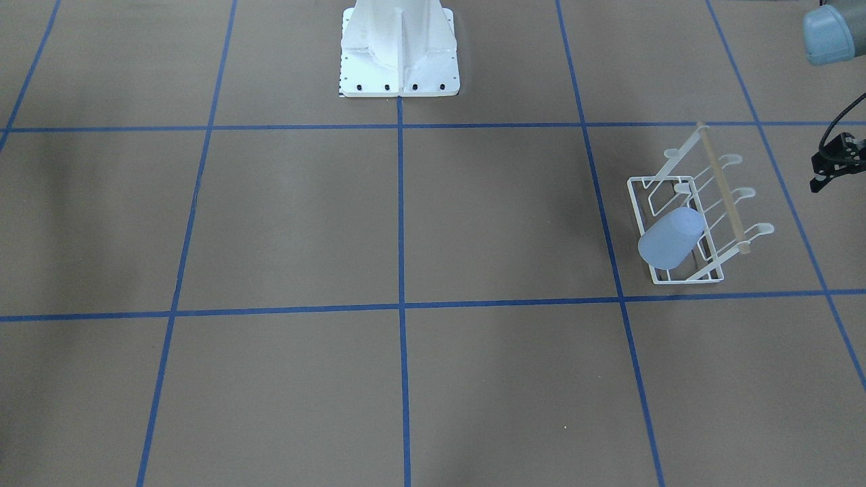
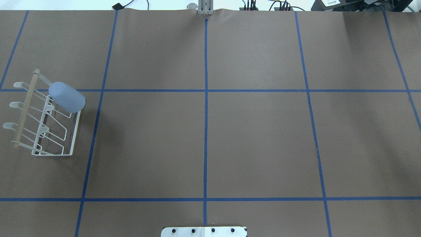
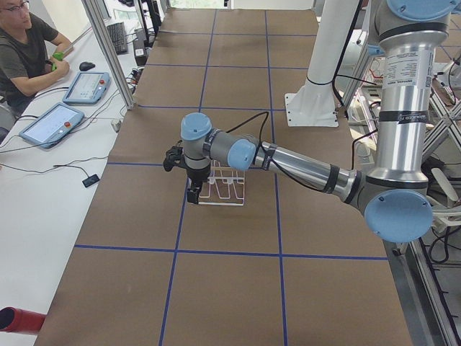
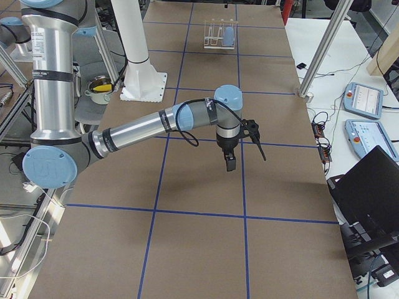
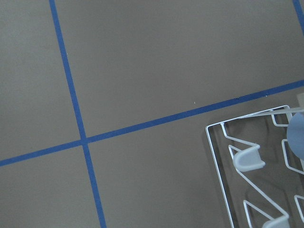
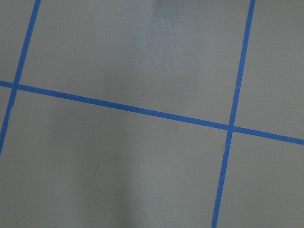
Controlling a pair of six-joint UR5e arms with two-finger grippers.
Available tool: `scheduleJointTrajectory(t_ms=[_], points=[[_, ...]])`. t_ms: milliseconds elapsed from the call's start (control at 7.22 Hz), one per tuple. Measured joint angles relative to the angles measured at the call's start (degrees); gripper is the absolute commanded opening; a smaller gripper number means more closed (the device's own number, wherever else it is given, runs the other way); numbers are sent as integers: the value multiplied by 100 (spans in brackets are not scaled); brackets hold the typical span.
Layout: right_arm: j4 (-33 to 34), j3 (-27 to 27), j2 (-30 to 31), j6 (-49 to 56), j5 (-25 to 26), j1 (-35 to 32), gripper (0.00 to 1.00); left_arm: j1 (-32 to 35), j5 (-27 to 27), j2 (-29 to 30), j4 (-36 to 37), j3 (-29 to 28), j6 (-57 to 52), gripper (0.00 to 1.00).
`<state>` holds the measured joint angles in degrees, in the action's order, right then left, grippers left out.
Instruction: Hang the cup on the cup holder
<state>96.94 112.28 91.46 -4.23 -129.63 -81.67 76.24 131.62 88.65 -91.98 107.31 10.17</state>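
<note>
Logging item one, the cup (image 1: pixel 668 238): location? (Clerk)

Hung on an end prong of the cup holder (image 1: pixel 687 280), on the side facing the table's middle, at the end of the rack farthest from the robot. The holder stands on the table (image 2: pixel 256 144) towards the robot's left end, its base within one square of the blue tape lines (image 2: pixel 206 131). (Checker)

Orientation and long axis? (Clerk)

Long axis slanted, neither upright nor flat. One end leans toward the wooden bar (image 1: pixel 724 191), the other out toward the table's middle. Which end is the rim cannot be told. Colour light blue, plain. (Checker)

Writing or labels? (Clerk)

One printed label on the near arm's upright tube in the left side view, too small to read. (Checker)

Position against the fingers? (Clerk)

Left fingers (image 3: pixel 193 196): pointing down at the table, near the holder, on its side away from the table's middle. The cup is apart from them, and nothing grips it in the front view. The left wrist view catches a corner of the holder's base and a sliver of the cup at the frame's right edge. Right fingers (image 4: pixel 229 163): pointing down over the table toward the opposite end, well apart from the cup. (Checker)

Finger state? (Clerk)

Cannot tell for either pair. Each shows only in a side view, and neither wrist view includes them. (Checker)
</note>
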Motion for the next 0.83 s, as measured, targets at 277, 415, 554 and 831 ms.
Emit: scheduleJointTrajectory(t_ms=[277, 415, 554, 831], points=[[-24, -33, 18, 58, -53, -9, 100, 37, 99, -196, -12, 54, 70, 98], [14, -74, 25, 52, -172, -11, 100, 78, 98, -199, -10, 64, 104, 98], [67, -110, 30, 43, -331, -13, 100, 159, 106, -192, -11, 84, 160, 98], [98, -206, 98, 54, -381, -25, 100, 248, 103, -193, -2, 124, 275, 98]])
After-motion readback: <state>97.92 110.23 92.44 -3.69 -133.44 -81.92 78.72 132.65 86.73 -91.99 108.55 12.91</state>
